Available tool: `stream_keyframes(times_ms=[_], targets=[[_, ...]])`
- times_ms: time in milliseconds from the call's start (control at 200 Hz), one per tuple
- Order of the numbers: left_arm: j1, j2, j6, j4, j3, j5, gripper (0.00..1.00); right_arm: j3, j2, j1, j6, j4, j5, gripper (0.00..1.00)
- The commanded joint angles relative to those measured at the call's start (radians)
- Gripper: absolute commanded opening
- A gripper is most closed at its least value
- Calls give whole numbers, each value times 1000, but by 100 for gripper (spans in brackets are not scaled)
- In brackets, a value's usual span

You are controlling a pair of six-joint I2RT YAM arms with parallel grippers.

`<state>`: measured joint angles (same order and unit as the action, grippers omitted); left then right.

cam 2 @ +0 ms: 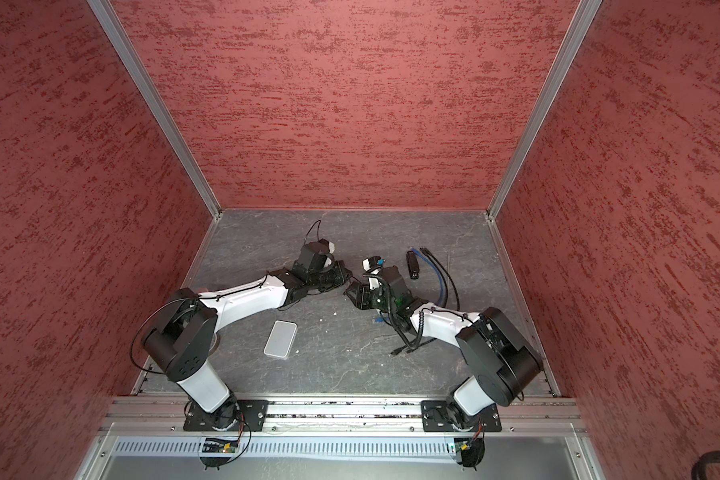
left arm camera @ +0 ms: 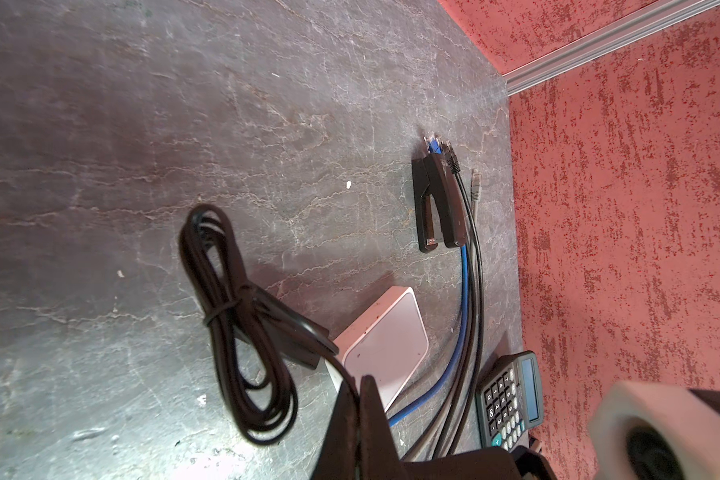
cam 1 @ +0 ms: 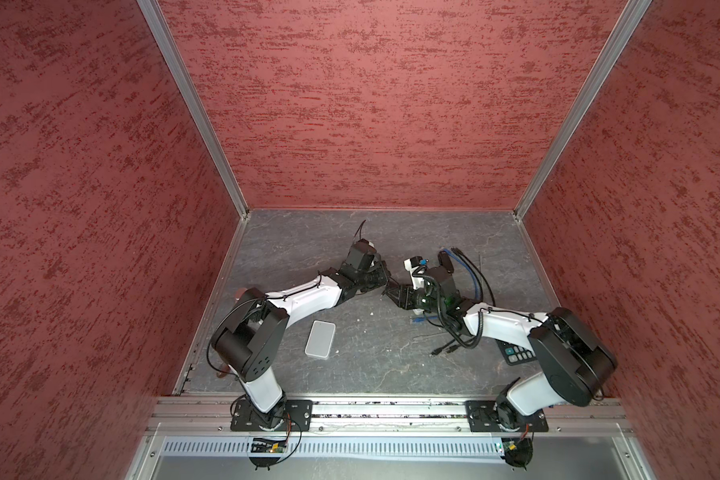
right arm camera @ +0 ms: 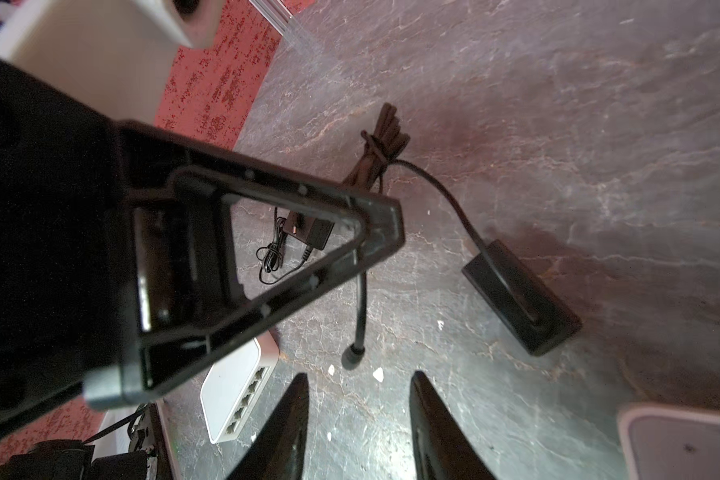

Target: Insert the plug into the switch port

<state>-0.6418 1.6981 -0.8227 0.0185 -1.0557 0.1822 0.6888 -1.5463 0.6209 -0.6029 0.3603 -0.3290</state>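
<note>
Item: the small black round-tipped plug [right arm camera: 352, 357] hangs on its thin black cord [right arm camera: 362, 307], apparently clear of the grey stone-patterned table [right arm camera: 558, 124], at about the table's centre. The left gripper [right arm camera: 381, 237] is clamped on the cord just behind the plug. The right gripper [right arm camera: 360, 374] stands with jaws apart and empty. The plug sits just ahead of the gap, not between the fingers. In a top view the grippers meet almost tip to tip. The white rectangular plastic switch [cam 1: 320, 338] lies flat, well apart from them at about 8 o'clock. The right wrist view shows a row of square ports along one side of it; no round socket can be made out.

Assessment: a handover of the plug is in hand, and insertion is not begun. The next move calls for the right jaws to close squarely on the plug body and the left to let go. The socket must then be found and the plug lined up with it.
</note>
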Motion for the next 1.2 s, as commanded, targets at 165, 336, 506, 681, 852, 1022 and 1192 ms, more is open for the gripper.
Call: stream_keyframes(times_ms=[165,336,506,681,852,1022,1192], targets=[[-2,11,3,-30,15,10,0,50,-58,6,-21,61,21,34],[-1,11,2,-34,20,12,0,60,-81,8,-29,78,16,29],[-2,12,4,-35,20,16,0,65,-94,8,-31,85,16,25],[-1,15,4,-35,21,15,0,69,-103,8,-33,96,14,23],[0,15,4,-35,19,16,0,75,-114,7,-34,100,13,19],[0,15,6,-37,19,15,0,77,-125,8,-40,107,6,17],[-1,13,11,-36,23,6,0,77,-129,8,-43,109,9,7]])
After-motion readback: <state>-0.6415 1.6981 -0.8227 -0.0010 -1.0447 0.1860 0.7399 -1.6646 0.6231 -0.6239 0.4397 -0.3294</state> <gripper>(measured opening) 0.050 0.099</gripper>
